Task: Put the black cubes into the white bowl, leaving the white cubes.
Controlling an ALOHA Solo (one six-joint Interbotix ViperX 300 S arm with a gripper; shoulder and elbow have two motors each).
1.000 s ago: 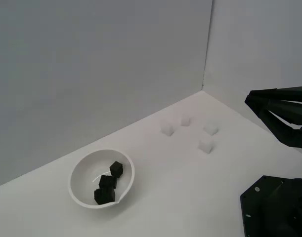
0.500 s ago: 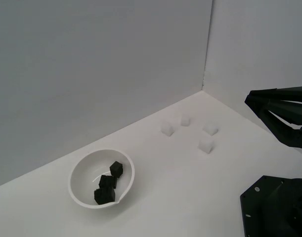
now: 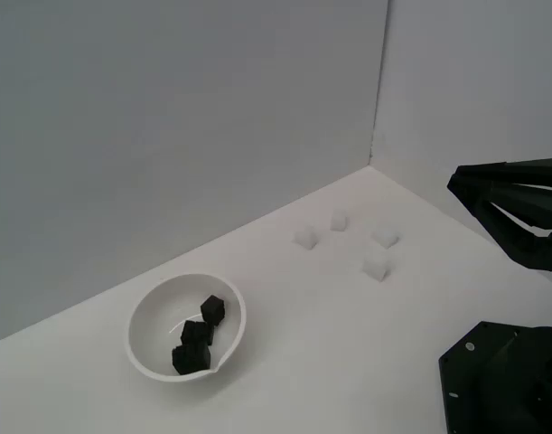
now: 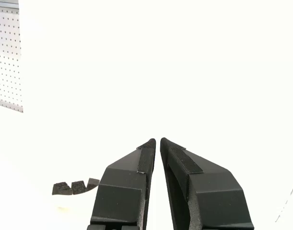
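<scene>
Three black cubes (image 3: 196, 333) lie together inside the white bowl (image 3: 154, 312), which stands toward the exterior view's left near the front of the white table. Several white cubes (image 3: 377, 265) sit loose near the back corner, faint against the table. My gripper (image 3: 454, 182) hangs at the exterior view's right edge, well above the table and apart from the white cubes and the bowl. In the wrist view the gripper (image 4: 158, 140) is shut, fingertips almost touching, with nothing between them. The black cubes (image 4: 74, 187) show small beside one finger; the bowl is washed out there.
Two grey walls meet in a corner (image 3: 379, 81) behind the white cubes. The arm's black base (image 3: 501, 380) fills the exterior view's lower right. A perforated panel (image 4: 7, 57) shows at the edge of the wrist view.
</scene>
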